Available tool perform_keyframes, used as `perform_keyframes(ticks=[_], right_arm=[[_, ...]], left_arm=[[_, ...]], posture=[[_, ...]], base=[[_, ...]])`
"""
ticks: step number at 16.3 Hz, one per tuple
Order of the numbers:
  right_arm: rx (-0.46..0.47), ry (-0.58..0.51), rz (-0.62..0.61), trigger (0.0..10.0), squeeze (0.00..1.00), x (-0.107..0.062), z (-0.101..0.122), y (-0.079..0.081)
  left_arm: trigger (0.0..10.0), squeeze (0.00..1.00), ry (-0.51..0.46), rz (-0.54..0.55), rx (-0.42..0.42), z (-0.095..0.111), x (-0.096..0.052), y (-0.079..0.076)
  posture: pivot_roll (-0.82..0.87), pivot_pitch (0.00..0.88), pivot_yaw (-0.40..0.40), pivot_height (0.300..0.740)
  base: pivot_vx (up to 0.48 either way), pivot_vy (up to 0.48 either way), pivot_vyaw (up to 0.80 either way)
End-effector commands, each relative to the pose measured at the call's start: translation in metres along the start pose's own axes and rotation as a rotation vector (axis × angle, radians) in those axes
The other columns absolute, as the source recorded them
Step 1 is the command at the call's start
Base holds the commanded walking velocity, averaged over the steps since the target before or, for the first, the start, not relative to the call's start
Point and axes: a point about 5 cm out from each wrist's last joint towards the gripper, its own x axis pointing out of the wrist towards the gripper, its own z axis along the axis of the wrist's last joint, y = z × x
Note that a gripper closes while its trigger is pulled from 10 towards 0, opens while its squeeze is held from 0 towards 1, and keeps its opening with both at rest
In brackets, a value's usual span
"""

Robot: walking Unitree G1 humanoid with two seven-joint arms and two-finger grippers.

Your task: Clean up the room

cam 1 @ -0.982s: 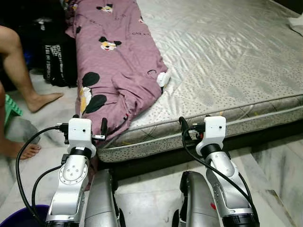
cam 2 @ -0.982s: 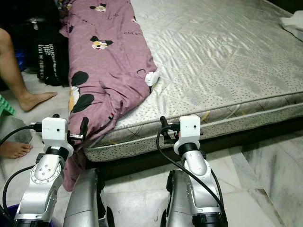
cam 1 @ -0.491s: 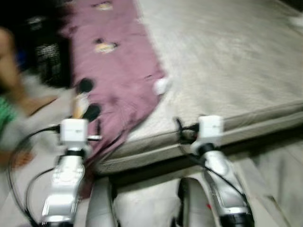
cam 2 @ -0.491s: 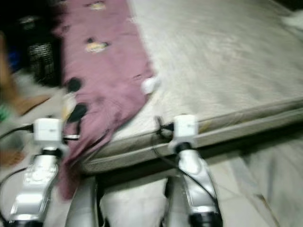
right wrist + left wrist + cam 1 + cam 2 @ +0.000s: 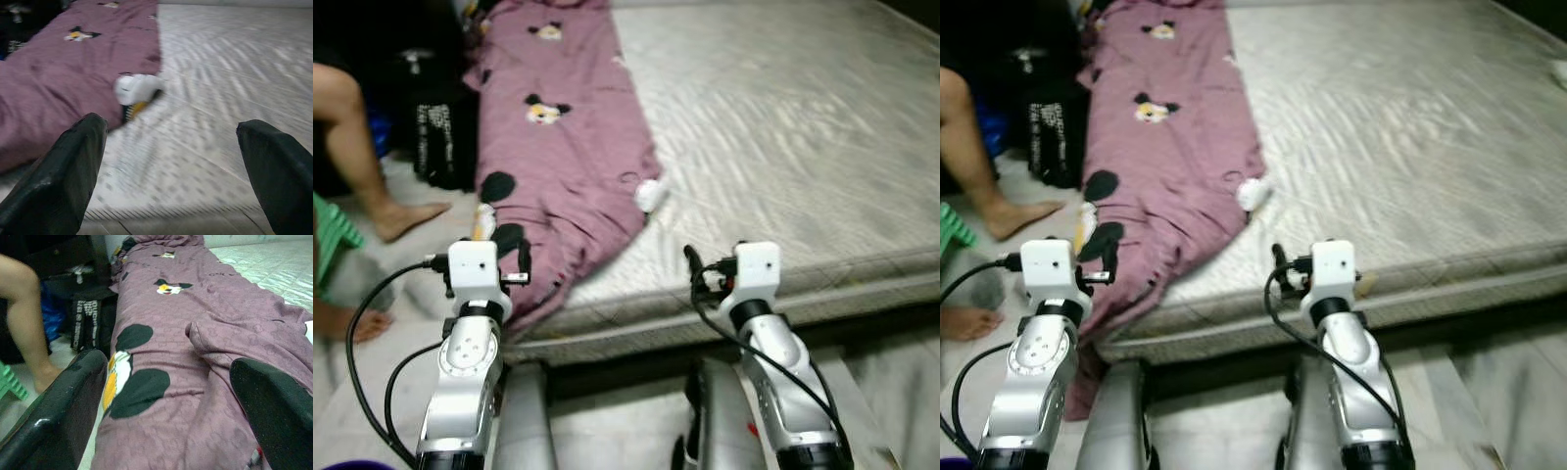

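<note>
1. Purple blanket (image 5: 563, 147) lies in a long strip along the left edge of the mattress (image 5: 822, 147). Its long axis runs from the near left corner away toward the far end, and its near end spills over that corner toward the floor.
2. Left gripper (image 5: 171, 396): fingers spread apart, nothing between them, aimed along the blanket's length. The draped near end sits just ahead of it.
3. Right gripper (image 5: 171, 161): fingers likewise apart and empty, facing the mattress's near edge. A small white object (image 5: 134, 89) rests at the blanket's inner edge, ahead and to its left.
4. Judgement: the left arm is nearer the blanket and the right is nearer the white object.
5. A person's bare leg (image 5: 357, 147) stands on the floor beyond the bed's left edge.
</note>
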Motion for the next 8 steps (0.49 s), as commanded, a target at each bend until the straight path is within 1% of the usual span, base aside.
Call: perform_keyframes(ticks=[1, 2, 4, 6, 7, 8], right_arm=[[0.014, 0.001, -0.004, 10.0, 0.0, -0.001, 0.0, -0.001], [0.019, 0.008, -0.011, 10.0, 0.0, -0.002, 0.0, -0.003], [-0.005, 0.011, -0.01, 10.0, 0.0, -0.007, 0.002, -0.008], [-0.031, 0.032, -0.058, 10.0, 0.0, -0.019, 0.003, -0.031], [-0.064, 0.035, -0.076, 10.0, 0.0, -0.024, 0.004, -0.041], [-0.101, 0.051, -0.108, 10.0, 0.0, -0.033, 0.003, -0.056]], left_arm=[[10.0, 0.0, 0.027, 0.054, -0.002, -0.003, 0.003, 0.007], [10.0, 0.0, 0.032, 0.081, -0.007, -0.004, 0.008, 0.008], [10.0, 0.0, 0.03, 0.124, -0.016, -0.003, 0.02, 0.009], [10.0, 0.0, 0.048, 0.168, -0.03, -0.006, 0.029, 0.011], [10.0, 0.0, 0.057, 0.184, -0.029, -0.007, 0.03, 0.012], [10.0, 0.0, 0.069, 0.195, -0.031, -0.009, 0.034, 0.013]], posture=[[0.02, 0.095, -0.008, 0.53], [0.02, 0.097, -0.013, 0.53], [-0.01, 0.104, -0.019, 0.53], [-0.04, 0.118, -0.022, 0.53], [-0.05, 0.124, -0.023, 0.53], [-0.07, 0.132, -0.025, 0.53]], base=[[0.0, 0.0, 0.0], [0.0, 0.0, 0.0], [0.0, 0.0, 0.0], [0.0, 0.0, 0.0], [0.0, 0.0, 0.0], [0.0, 0.0, 0.0]])
